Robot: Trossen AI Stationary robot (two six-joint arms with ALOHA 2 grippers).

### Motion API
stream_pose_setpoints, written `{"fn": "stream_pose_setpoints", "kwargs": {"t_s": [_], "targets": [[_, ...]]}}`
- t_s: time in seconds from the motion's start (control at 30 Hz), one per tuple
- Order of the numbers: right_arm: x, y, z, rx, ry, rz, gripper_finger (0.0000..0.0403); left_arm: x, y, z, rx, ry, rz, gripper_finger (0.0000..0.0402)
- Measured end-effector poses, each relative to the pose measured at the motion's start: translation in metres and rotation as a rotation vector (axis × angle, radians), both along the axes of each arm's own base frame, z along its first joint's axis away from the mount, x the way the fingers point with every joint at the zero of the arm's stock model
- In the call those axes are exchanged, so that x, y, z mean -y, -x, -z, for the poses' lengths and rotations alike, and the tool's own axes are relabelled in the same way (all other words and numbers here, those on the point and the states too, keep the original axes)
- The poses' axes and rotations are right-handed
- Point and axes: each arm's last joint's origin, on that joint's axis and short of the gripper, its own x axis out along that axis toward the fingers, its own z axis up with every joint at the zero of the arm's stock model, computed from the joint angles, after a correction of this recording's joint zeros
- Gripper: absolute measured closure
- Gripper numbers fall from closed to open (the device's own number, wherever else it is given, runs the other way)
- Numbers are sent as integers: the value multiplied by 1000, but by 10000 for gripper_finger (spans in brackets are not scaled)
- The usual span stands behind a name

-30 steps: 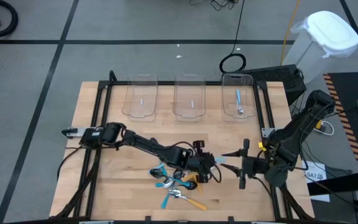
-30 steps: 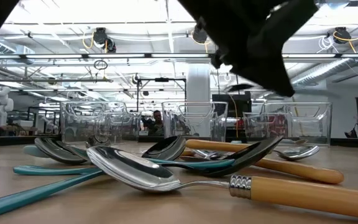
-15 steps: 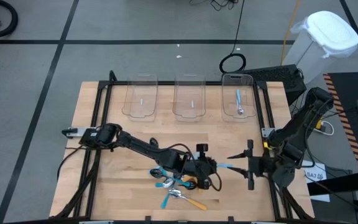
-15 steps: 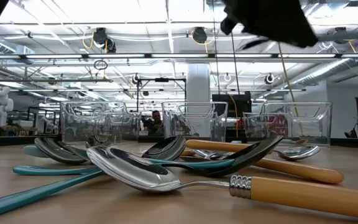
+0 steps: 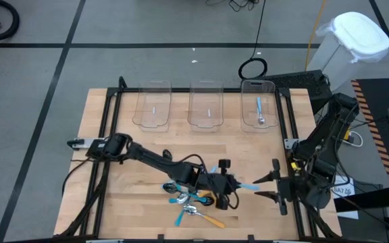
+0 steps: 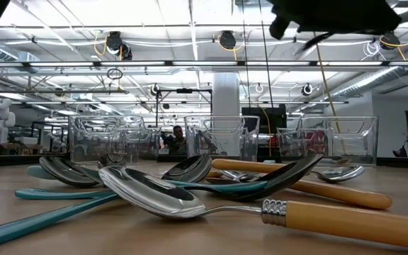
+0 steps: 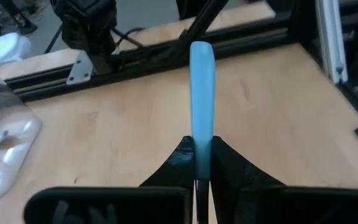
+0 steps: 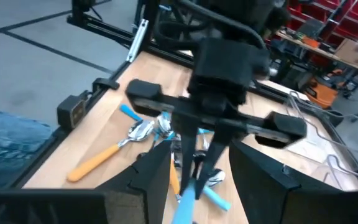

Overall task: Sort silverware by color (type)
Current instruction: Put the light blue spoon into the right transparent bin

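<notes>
My left gripper point(image 5: 229, 183) is over the table's middle near part, shut on a spoon with a light-blue handle point(image 5: 247, 185) that points toward the table's right. My right gripper point(image 5: 267, 187) is open, facing that handle's free end from the right; in its wrist view the handle tip point(image 8: 186, 190) shows between its spread fingers point(image 8: 148, 180). A pile of spoons point(image 5: 191, 204) with teal, orange and light-blue handles lies crossed on the wood under and left of my left gripper. The pile also fills the low view point(image 6: 190, 195). My left gripper point(image 7: 199, 158) pinches the light-blue handle point(image 7: 202, 134) between its two fingers, some way back from the free end. The fingers lie along the handle, which sticks out forward, roughly level. The spoon is lifted clear of the table. Its bowl end is hidden behind the fingers.
Three clear bins stand in a row at the far edge point(image 5: 152, 104), point(image 5: 205, 104), point(image 5: 258, 104); the right one holds a light-blue-handled spoon point(image 5: 259, 111). A black frame rail point(image 5: 290, 128) borders the wood on the right. Bare wood lies between bins and pile.
My left gripper has carried the light-blue spoon a little toward the table's right and near edge, clear of the pile. My right gripper has drawn back toward the right and near edge, staying open. The pile has not moved.
</notes>
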Motion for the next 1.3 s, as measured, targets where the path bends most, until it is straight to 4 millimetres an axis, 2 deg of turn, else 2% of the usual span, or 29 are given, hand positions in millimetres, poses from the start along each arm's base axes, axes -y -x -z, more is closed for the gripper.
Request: {"fn": "stream_pose_setpoints", "kwargs": {"t_s": [0.17,0.4,0.6,0.8,0.97,1.13,1.3], "targets": [[4,6,8,-44,20,35,245,-18,-5,15,104,132,80,381],[7,15,16,-89,16,73,245,-41,-5,30,142,289,197,381],[6,17,16,-101,-9,60,245,-55,-6,28,181,456,271,381],[-2,14,18,-117,21,-6,242,-51,-6,25,185,538,274,381],[-6,10,14,-39,75,10,227,-46,-5,22,211,543,299,381],[-10,9,2,11,32,0,223,-38,-3,16,262,539,363,381],[-12,8,1,4,28,-43,223,-28,0,9,320,549,474,381]]}}
